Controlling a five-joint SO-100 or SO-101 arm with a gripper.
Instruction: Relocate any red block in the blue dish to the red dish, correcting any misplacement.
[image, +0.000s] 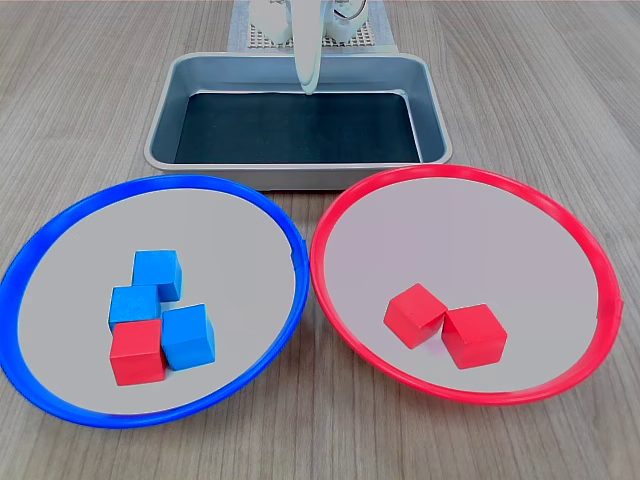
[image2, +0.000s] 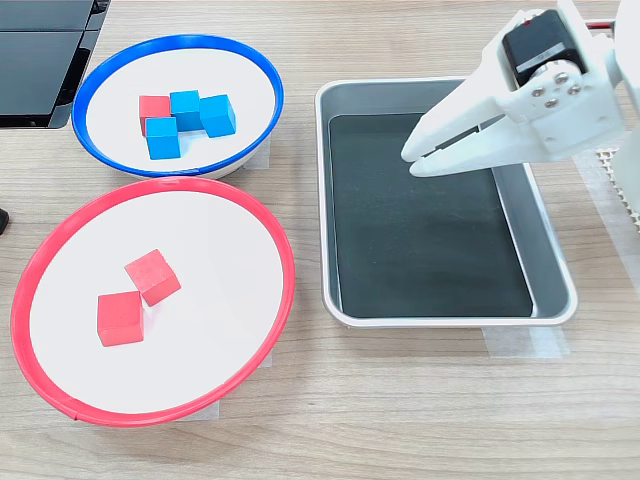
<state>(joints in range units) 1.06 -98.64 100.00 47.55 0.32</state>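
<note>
- Nearest you, the red dish (image: 575, 235) holds two red cubes (image: 445, 324).
- Your blue dish (image: 60, 235) holds the red block (image: 137, 353), touching two of the three blue cubes (image: 165, 305).
- Your gripper (image2: 410, 161) hangs over the metal tray (image2: 545, 235), jaws nearly together, empty.

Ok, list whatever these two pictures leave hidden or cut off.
- Arm: cut off by the top edge in the first exterior view, by the right edge in the second exterior view; its base is unseen.
- Gripper: fingertips close together; whether fully closed cannot be told.
- Dark object, second exterior view's top left: cropped, unidentifiable.
</note>
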